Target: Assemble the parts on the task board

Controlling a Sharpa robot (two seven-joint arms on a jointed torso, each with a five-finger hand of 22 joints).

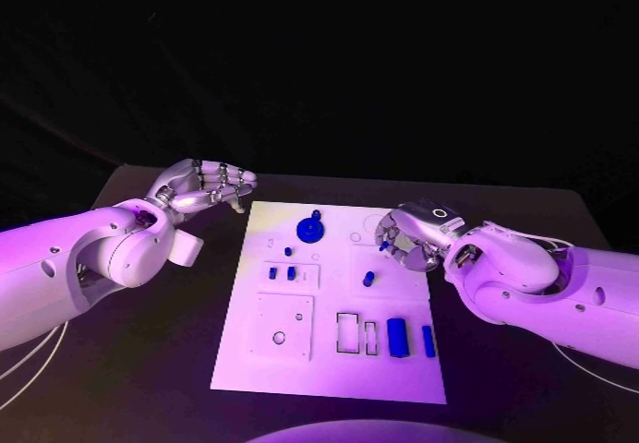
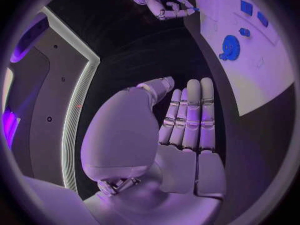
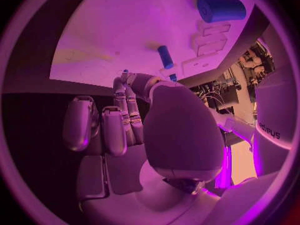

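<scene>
On the near end of the white task board [image 1: 333, 369], two blue blocks [image 1: 398, 337] lie flat beside an empty rectangular slot. Farther up, the right hand [image 1: 410, 238] hovers over the board's right edge, pinching a small blue peg [image 1: 385, 246] between its fingertips. Farthest, the blue gear [image 1: 310, 227] sits on the board; the left hand [image 1: 207, 189] rests off-board, fingers loosely curled, holding nothing
</scene>
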